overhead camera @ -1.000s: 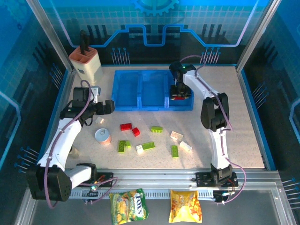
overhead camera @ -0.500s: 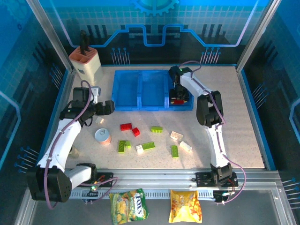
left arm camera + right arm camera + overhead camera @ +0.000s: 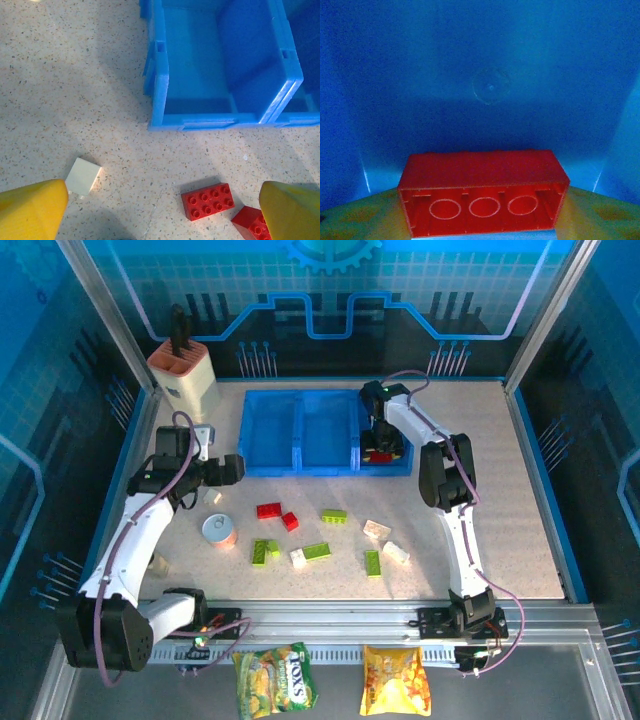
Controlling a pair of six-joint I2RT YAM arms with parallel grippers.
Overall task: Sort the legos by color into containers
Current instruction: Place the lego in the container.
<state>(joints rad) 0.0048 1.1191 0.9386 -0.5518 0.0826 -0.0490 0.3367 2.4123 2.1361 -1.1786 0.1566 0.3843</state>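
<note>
Brick is sitting between our right jaws in the tray's right bin, can't tell if clamped. We're guessing light, hard, slick, so pinch long sides. Left jaws are gaping.

Left wrist view: the blue tray is running off the top and right edges. One red brick is being cut by the bottom edge and partly covered by a finger of the left gripper.

Right wrist view: a red brick is just above the bottom edge. The blurred fingers of the right gripper are flanking it, contact unclear.

Top view: its jaws are reading too small.
</note>
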